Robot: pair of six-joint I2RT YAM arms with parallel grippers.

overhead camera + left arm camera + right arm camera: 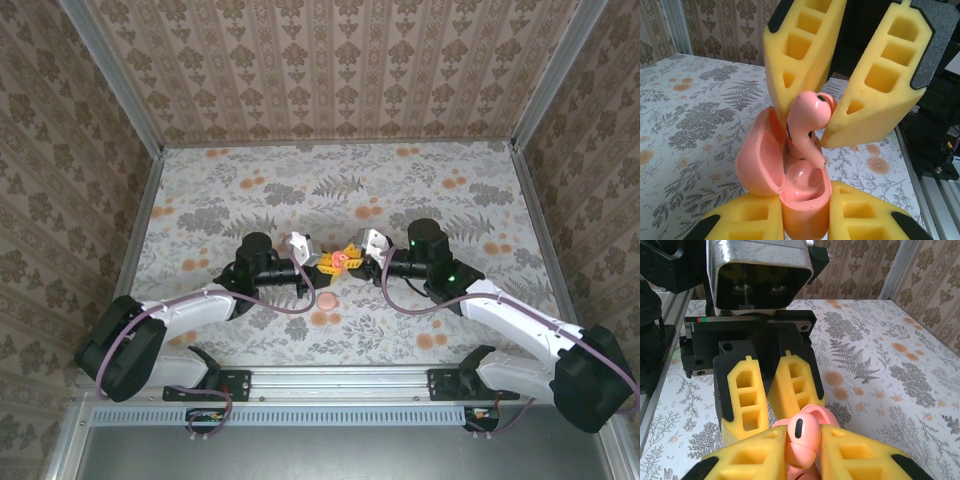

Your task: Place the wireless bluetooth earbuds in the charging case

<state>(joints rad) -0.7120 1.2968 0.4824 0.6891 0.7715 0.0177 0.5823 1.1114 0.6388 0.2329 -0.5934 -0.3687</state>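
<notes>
Fingers of the left gripper (pixel 805 222) are clenching the charging case (pixel 802 200) by its lower body and holding it upright, its hinged lid standing open to one side. Opposite it, the right gripper (pixel 812 117) is grasping one earbud (pixel 805 125) by its bulbous head between yellow foam pads. The stem is pointing down into the open case, just above a rounded pink shape that is sitting in the case's well (whether that is the second earbud I cannot tell). Whether the stem is touching the case is also unclear.

From above, the left gripper (pixel 325 262) and the right gripper (pixel 355 258) are meeting tip to tip over the middle of the bench (pixel 250 190), about halfway between its left and right edges, with the pink case and earbud held between them off the surface. A round flat pink disc (pixel 327 299) is lying on the bench just toward the near edge from them, apart from both grippers.

From the right wrist, the right gripper (pixel 802 447) is pinching the earbud (pixel 802 432), and the left gripper (pixel 772 405) is facing it.
</notes>
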